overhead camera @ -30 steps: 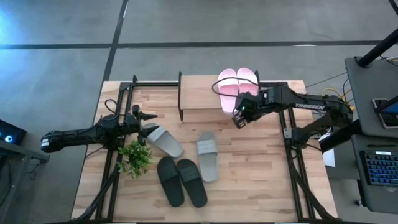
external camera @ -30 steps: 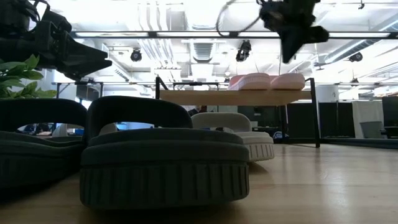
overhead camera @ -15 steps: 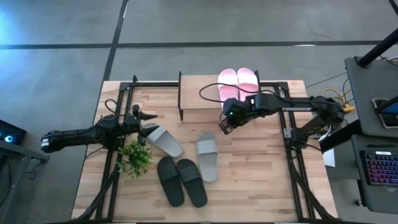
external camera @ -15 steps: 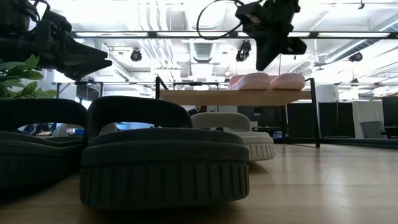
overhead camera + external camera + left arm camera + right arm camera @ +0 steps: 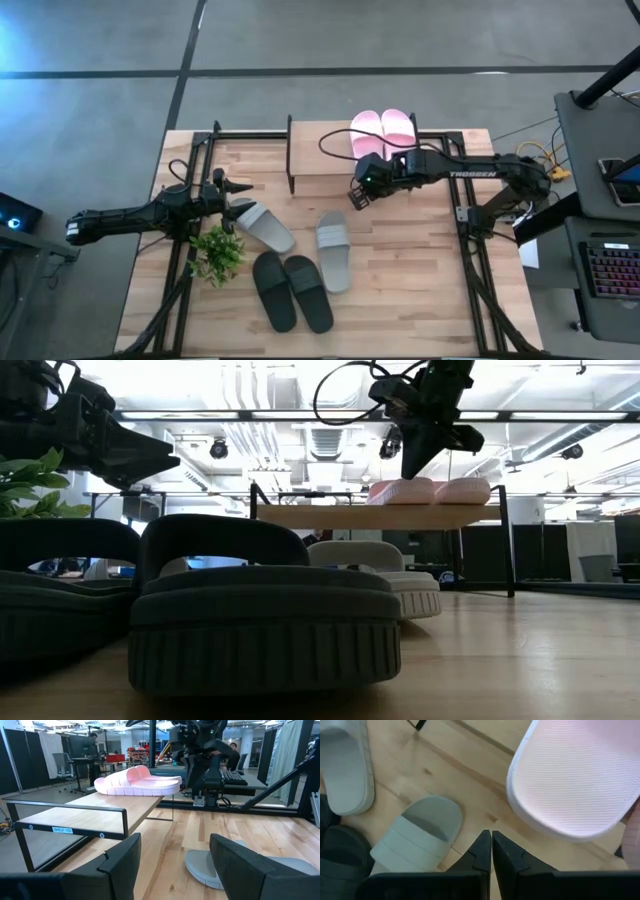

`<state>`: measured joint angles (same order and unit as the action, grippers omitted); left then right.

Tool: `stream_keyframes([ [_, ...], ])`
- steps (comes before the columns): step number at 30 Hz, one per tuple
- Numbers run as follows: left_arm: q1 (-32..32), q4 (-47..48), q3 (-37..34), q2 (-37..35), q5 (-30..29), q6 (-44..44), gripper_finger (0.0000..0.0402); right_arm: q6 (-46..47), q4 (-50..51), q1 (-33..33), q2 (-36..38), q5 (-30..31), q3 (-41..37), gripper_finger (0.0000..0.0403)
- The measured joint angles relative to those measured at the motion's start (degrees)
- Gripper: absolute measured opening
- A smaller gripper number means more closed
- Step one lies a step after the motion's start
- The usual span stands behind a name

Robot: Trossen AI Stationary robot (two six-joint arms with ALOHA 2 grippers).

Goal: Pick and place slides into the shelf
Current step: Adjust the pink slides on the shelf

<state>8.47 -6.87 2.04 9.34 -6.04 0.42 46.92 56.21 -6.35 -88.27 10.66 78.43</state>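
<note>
The right gripper (image 5: 356,197), jaws together and empty, hangs above the table at the shelf's (image 5: 320,155) front edge, at 7 o'clock from the pink slides (image 5: 381,133) on its top board. The left gripper (image 5: 238,193), jaws apart, hovers at the toe of one grey slide (image 5: 264,226). The other grey slide (image 5: 333,251) lies at 3 o'clock from it, the black pair (image 5: 291,290) at 6.

From low on the table, the near black slide (image 5: 265,615) hid most of one grey slide (image 5: 385,575) behind it. Its black twin (image 5: 60,595) ran off the frame's edge. My right arm covered the pink slides' (image 5: 382,133) heels on the shelf (image 5: 320,160).
</note>
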Motion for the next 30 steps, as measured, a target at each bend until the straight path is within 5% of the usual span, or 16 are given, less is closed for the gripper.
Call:
stream_keyframes([
  [30, 0.0, 0.0, 0.0, 0.0, 0.0, 0.0, 0.0223, 2.5, 0.1, -1.2, 0.1, 7.2, 0.0, 0.0008],
])
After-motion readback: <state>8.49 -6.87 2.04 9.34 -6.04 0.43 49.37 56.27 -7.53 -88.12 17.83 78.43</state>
